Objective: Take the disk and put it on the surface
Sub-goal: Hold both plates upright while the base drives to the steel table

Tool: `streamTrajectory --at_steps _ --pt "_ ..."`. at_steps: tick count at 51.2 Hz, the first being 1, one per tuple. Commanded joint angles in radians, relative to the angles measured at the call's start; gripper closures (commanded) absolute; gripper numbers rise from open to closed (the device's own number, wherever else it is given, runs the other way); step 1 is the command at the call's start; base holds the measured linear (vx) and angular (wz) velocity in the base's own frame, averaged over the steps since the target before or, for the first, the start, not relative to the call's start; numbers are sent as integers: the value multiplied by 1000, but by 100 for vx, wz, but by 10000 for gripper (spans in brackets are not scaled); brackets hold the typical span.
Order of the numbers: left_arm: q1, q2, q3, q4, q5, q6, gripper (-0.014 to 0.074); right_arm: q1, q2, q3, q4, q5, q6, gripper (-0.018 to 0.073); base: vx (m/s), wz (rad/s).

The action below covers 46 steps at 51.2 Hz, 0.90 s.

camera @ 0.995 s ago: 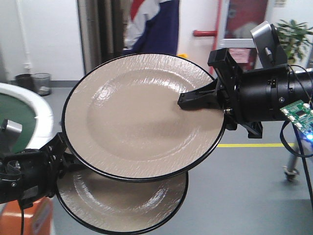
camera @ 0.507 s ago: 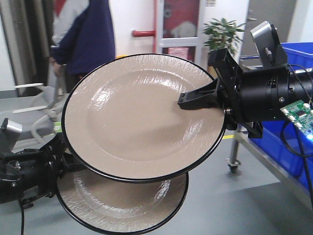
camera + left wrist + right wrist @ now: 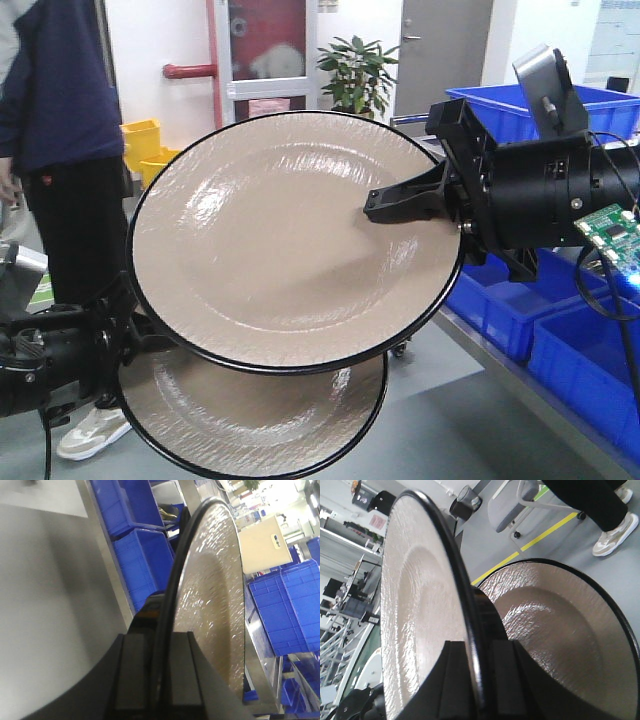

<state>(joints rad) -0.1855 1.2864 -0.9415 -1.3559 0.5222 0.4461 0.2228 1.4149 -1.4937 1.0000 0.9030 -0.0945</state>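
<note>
**Around the rig: a bystander, crates and a plant**

On my front feed a person in a navy top and black trousers stands at the left edge, one pale sneaker at lower left. Behind them, yellow bins sit under a red pipe on the white wall. A potted plant shows at top centre, beside a grey door. Blue crates fill the right side.

My right wrist feed shows a yellow floor line running diagonally across grey floor, with a black waste bin at the top. On my left wrist feed, a beige board stands at upper right.
</note>
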Motion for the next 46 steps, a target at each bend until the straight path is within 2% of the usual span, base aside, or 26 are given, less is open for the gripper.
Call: streamTrajectory --at_steps 1,16,46 --pt "-5 -37 -35 -87 -2 -15 595 -4 -40 -43 103 -78 3 566 29 -21" --pt "-5 -37 -35 -87 -2 -15 595 -4 -40 -43 103 -78 3 566 32 -11" --pt "-5 -37 -35 -87 -2 -15 595 -4 -40 -43 103 -79 2 566 36 4"
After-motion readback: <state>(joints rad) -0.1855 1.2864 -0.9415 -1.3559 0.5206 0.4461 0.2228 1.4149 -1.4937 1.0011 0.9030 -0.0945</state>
